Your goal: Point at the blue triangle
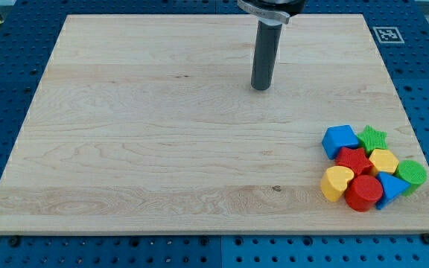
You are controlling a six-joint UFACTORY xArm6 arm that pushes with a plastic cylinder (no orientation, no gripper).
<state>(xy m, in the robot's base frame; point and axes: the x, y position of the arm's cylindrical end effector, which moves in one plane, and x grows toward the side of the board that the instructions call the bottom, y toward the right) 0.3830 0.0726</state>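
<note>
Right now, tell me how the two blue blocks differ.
The blue cube sits at the cluster's upper left, nearer my tip; the blue triangle sits at its lower right, farther away. The blue cube shows a squarish top and looks larger; the blue triangle tapers to a point and is partly hidden behind the red cylinder. Both share the same blue and touch neighbouring blocks.

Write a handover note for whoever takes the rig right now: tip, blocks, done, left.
My tip rests on bare board near the view's top centre, touching no block.
All blocks sit clustered at the view's bottom right. The blue triangle is at the cluster's lower edge, between the red cylinder and green cylinder.
Done: nothing visible yet.
Left: bring my tip down and right to the blue triangle without scattering its neighbours.
</note>
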